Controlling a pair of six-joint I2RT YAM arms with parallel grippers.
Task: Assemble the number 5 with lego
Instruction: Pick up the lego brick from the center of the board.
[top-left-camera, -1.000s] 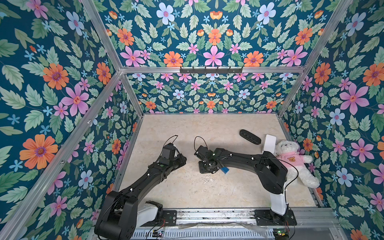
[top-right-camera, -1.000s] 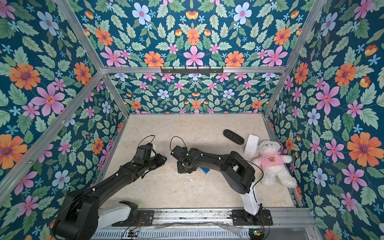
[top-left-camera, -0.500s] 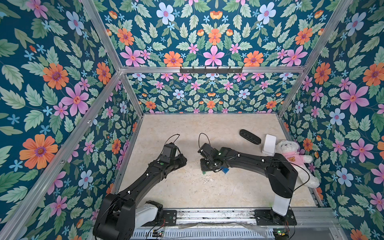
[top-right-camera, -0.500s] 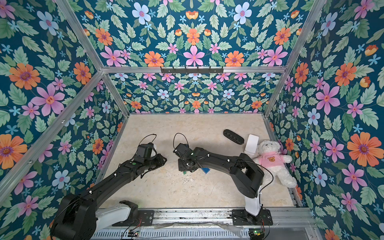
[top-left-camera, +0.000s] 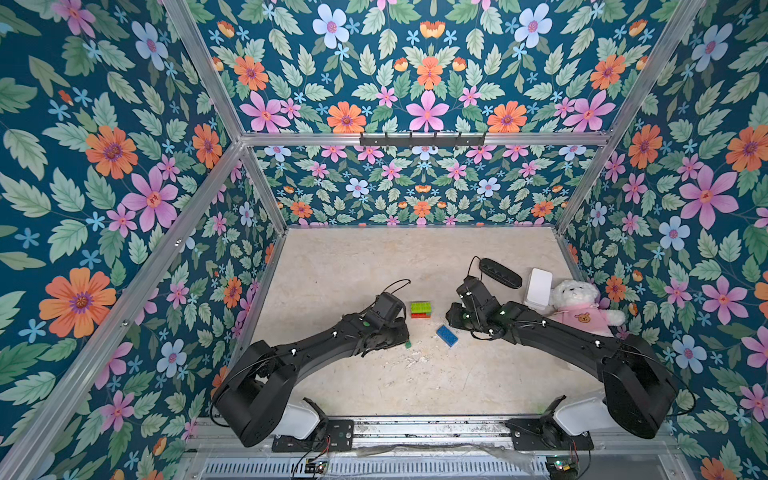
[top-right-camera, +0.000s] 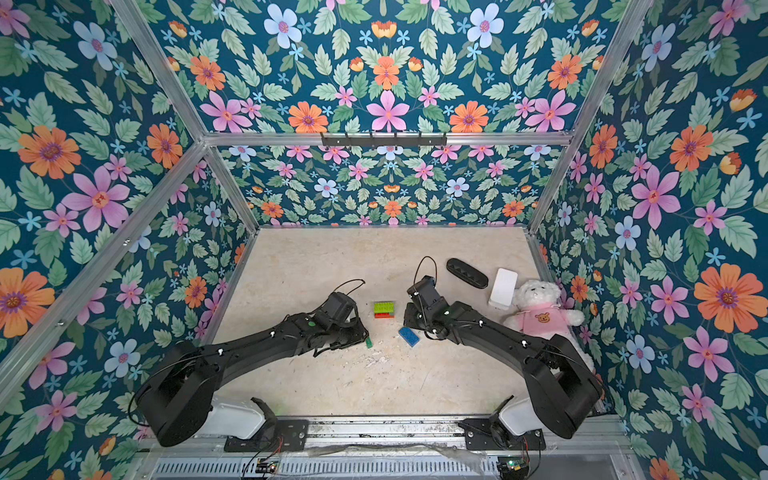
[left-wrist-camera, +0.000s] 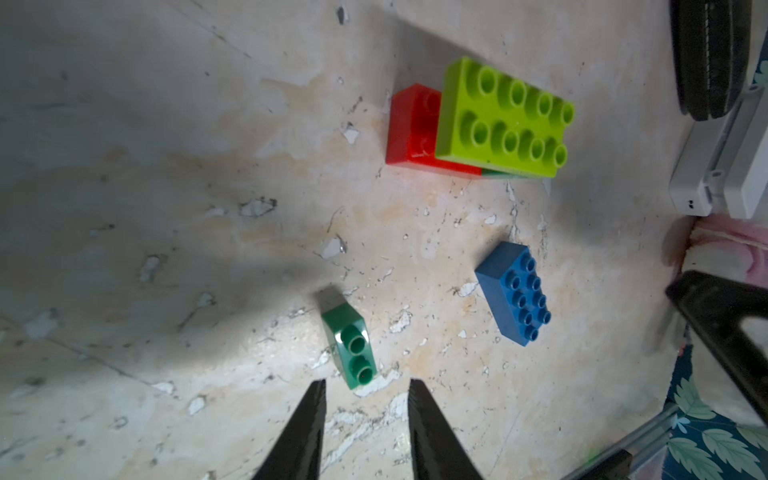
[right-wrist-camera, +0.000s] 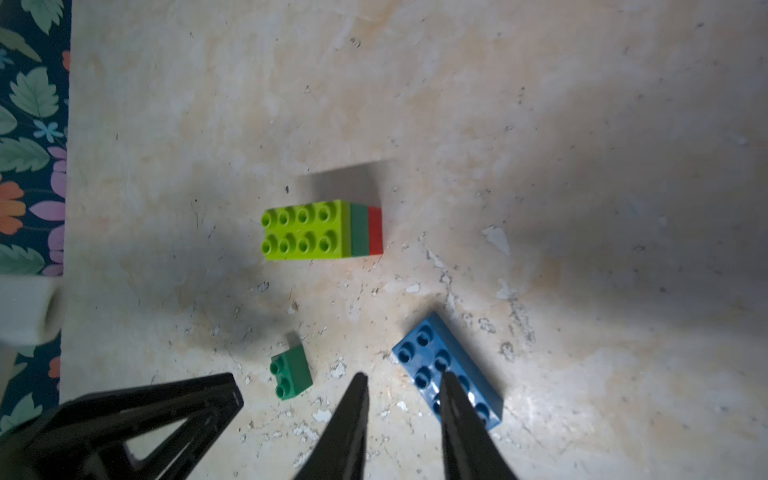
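**A:** Where is the stack?

**B:** The stack (top-left-camera: 420, 309) stands on the table (top-left-camera: 353, 266), between the two arms in both top views. It is lime on top with studs up, then a dark green layer, then red at the bottom. The red pokes out past the lime at one end.

**A:** And the loose pieces?

**B:** The blue brick (top-left-camera: 447, 336) lies flat with studs up. It is near the stack on the side toward the arm bases, but apart from it. The small green brick (left-wrist-camera: 351, 345) lies to the robot's left of the blue one, touching neither it nor the stack.

**A:** What about the grippers?

**B:** The left gripper (left-wrist-camera: 365, 384) has a narrow gap with nothing in it, and its tips stop just short of the small green brick. The right gripper (right-wrist-camera: 401, 378) is also narrowly parted and clamps nothing. One finger (right-wrist-camera: 457, 399) overlaps the blue brick in its wrist view, and I cannot tell whether it touches.

**A:** Anything farther out?

**B:** A black case (top-left-camera: 500, 273) lies beyond the right gripper. A white box (top-left-camera: 538, 286) is just beside it, and a bear (top-left-camera: 582, 305) sits against the right wall.
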